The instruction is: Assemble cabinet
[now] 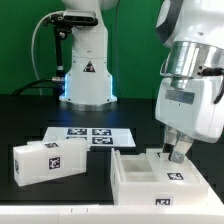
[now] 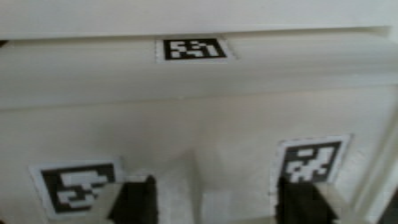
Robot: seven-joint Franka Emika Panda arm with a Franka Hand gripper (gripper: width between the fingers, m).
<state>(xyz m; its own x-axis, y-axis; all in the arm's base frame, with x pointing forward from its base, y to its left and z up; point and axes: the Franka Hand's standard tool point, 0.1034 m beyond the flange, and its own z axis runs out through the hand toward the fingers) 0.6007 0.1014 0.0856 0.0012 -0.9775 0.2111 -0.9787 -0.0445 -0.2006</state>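
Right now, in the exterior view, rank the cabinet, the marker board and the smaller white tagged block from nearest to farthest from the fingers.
1. Cabinet: directly under the fingers, on the exterior view's right.
2. Marker board: lying flat, near the middle of the view.
3. Smaller white block: farthest, on the exterior view's left.

White on the large plastic box-frame cabinet (image 1: 135,182), black-and-white square tags (image 2: 192,48) on it; same on the smaller rectangular block (image 1: 35,165); black desk (image 1: 30,110); dark finger pads (image 2: 134,203).
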